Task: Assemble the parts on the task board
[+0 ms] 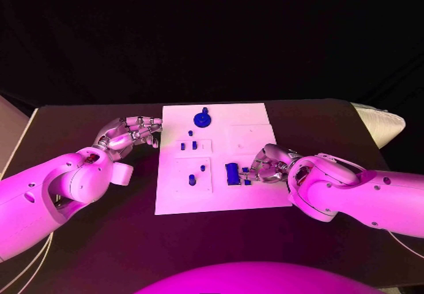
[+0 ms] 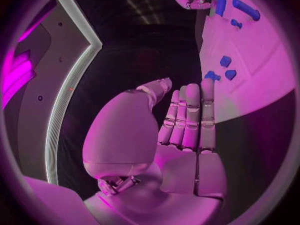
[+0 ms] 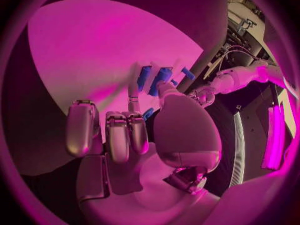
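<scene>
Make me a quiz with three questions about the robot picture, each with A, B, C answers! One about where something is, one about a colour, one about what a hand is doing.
1. Where on the task board is the round part?
A. at the far end, away from the robot
B. at the near end
C. off the board, on the black table

2. What colour are the parts?
A. yellow
B. blue
C. green

3. What is the left hand doing?
A. gripping the round part
B. pressing down on the middle of the board
C. holding nothing, beside the board's left edge

Answers:
1. A, the head view shows it near the board's far edge.
2. B, all the small pieces look blue against the white board.
3. C, the left wrist view shows its fingers straight with nothing in them.
</scene>
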Motion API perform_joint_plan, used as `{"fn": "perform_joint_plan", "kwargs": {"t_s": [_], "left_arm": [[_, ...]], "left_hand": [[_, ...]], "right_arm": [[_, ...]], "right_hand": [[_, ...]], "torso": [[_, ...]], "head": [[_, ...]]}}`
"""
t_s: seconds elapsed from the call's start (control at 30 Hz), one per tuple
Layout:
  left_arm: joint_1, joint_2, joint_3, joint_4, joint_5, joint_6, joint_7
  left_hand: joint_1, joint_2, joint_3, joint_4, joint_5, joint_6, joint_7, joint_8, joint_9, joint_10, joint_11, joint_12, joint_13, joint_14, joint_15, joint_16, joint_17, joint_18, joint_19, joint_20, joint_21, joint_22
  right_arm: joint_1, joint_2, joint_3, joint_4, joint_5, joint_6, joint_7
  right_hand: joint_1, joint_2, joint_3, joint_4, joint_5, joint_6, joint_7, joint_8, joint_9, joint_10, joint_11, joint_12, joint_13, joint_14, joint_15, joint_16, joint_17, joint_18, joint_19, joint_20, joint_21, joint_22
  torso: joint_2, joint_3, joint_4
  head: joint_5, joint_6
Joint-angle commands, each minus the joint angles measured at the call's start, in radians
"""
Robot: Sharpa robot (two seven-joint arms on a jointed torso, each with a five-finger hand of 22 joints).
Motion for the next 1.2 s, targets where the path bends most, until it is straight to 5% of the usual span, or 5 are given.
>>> {"fn": "perform_joint_plan", "kwargs": {"t_s": [0.03,0.83,1.2], "left_arm": [[0.000,0.001,0.001,0.002,0.002,0.016,0.005],[0.000,0.002,0.001,0.000,0.002,0.015,0.006],[-0.001,0.002,0.001,-0.001,0.002,0.014,0.006]], "left_hand": [[0.006,-0.003,0.004,0.001,0.005,-0.003,0.002,0.005,-0.001,-0.006,0.002,0.005,0.002,-0.004,0.002,0.006,0.001,0.005,0.005,-0.002,-0.005,0.002],[0.006,-0.003,0.004,0.002,0.005,-0.004,0.002,0.006,-0.001,-0.008,0.003,0.006,0.002,-0.005,0.002,0.007,0.001,0.005,0.005,-0.002,-0.005,0.002],[0.006,-0.002,0.004,0.002,0.005,-0.004,0.002,0.006,-0.001,-0.009,0.003,0.007,0.002,-0.005,0.002,0.007,0.001,0.005,0.005,-0.001,-0.005,0.002]], "right_arm": [[-0.001,-0.008,0.000,0.008,-0.018,0.011,0.012],[-0.001,-0.057,0.000,0.022,-0.023,0.017,0.039],[-0.001,-0.072,0.000,0.026,-0.017,0.026,0.055]], "right_hand": [[-0.004,0.014,-0.013,0.000,-0.004,-0.004,0.000,0.007,0.002,0.106,-0.005,0.002,0.263,0.103,-0.008,0.004,0.263,-0.005,0.037,-0.010,-0.002,0.129],[0.043,0.050,-0.017,-0.004,0.017,-0.008,-0.001,0.008,0.002,0.106,-0.007,0.002,0.263,0.103,-0.009,0.004,0.263,-0.005,0.039,-0.011,0.001,0.133],[0.080,0.036,-0.017,-0.005,0.007,-0.010,-0.001,0.008,0.002,0.106,-0.006,0.002,0.263,0.103,-0.009,0.004,0.263,-0.006,0.039,-0.011,0.001,0.135]], "torso": [[0.000,0.0002,0.0008],[0.000,0.0003,0.0004],[0.000,-0.0003,0.0003]], "head": [[0.000,-0.001],[0.000,0.000],[-0.001,0.002]]}}
